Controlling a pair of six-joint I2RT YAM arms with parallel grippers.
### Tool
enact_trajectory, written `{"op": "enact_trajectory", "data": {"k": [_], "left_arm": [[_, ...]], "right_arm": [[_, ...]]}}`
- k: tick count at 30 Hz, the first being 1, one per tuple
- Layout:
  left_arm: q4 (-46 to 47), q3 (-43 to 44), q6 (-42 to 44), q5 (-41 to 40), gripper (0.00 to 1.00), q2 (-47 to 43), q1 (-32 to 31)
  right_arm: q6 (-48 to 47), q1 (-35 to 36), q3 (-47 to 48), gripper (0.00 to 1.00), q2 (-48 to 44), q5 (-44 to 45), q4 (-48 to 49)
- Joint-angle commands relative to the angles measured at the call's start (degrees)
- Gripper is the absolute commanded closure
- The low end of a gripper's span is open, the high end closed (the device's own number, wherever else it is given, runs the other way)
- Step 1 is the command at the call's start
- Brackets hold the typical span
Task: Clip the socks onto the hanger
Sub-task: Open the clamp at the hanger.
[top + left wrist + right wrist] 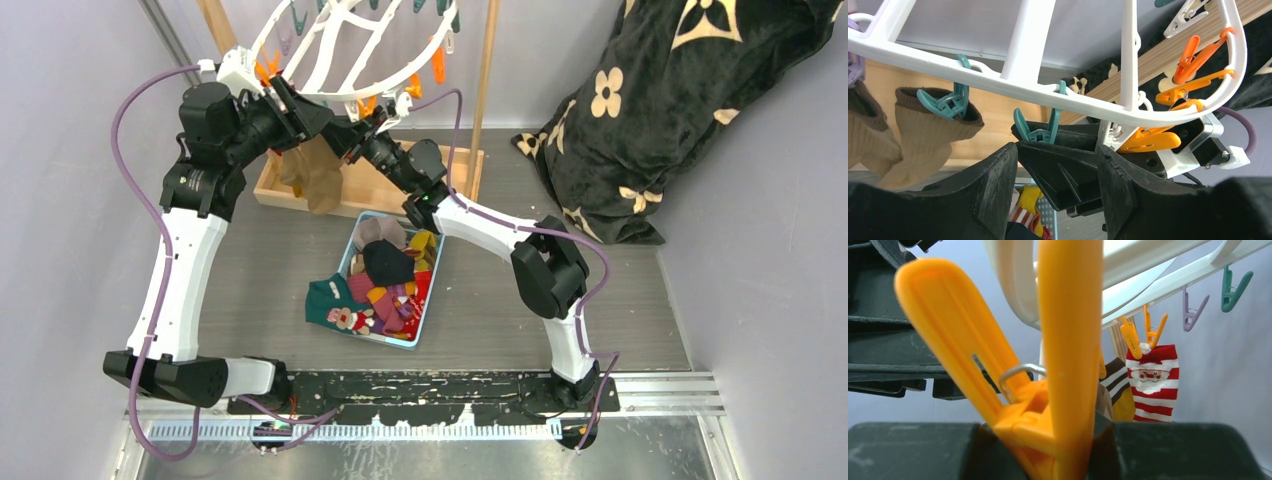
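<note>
One hanger [1028, 45], two tan socks [923, 135] (hanging), one orange clip [1068, 340] pinched

left hand [300, 108] and right hand [362, 128] together at the hanger [330, 50] rim, tan socks [318, 175] just below

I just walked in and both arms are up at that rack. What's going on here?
The robot is loading the hanger. Its right hand is pinching an orange clip on the rim, while the left hand hovers open by a teal clip. A tan sock and a striped Santa sock already hang; more socks wait in the tray.
</note>
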Motion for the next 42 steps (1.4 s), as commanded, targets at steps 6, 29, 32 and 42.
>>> {"op": "enact_trajectory", "data": {"k": [6,29,32,42], "left_arm": [[5.33,2.35,2.18,-3.04,0.44,0.68,-0.51],[8.97,0.9,1.88,-2.0,0.63,2.09,-0.53],[8.76,1.07,2.32,-2.29,0.68,2.14,-0.56],[9.44,1.7,3.32,-4.26,0.95,1.37,-0.53]], "right_arm": [[-2.22,2.36,3.43,0.87,-2.03,-2.77,-2.25],[-2.9,2.91,4.45,0.88,-2.47,-5.49,-4.14],[-2.46,2.91,4.38,0.8,-2.77,-6.61,-4.14],[-3.33,2.91,1.74,0.41,-4.77,-5.92,-3.91]]}}
